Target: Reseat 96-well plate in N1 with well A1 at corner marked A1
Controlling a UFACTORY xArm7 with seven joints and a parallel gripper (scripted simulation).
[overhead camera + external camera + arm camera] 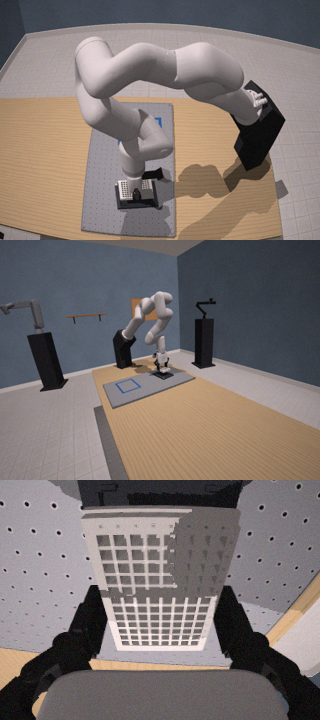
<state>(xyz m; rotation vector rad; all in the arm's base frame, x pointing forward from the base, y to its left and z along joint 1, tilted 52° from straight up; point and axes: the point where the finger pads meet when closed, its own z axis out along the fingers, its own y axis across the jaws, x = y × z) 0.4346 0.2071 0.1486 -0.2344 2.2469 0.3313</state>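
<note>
The white 96-well plate [159,590] is between my gripper's black fingers, which are shut on its two long sides. It hangs a little above the black nest N1 [159,486], which shows beyond the plate's far edge in the wrist view. In the top view the plate [134,189] sits over the nest [136,201], with the wrist straight above. In the exterior view the gripper [161,366] holds the plate [164,368] just over the nest [162,374]. I cannot make out the cut corner or the A1 mark.
The nest stands on a grey perforated deck [103,206]. The blue taped outline B1 [128,385] lies at the deck's other end, mostly hidden by the arm in the top view [158,121]. The arm's black pedestal [258,129] stands at the table's edge.
</note>
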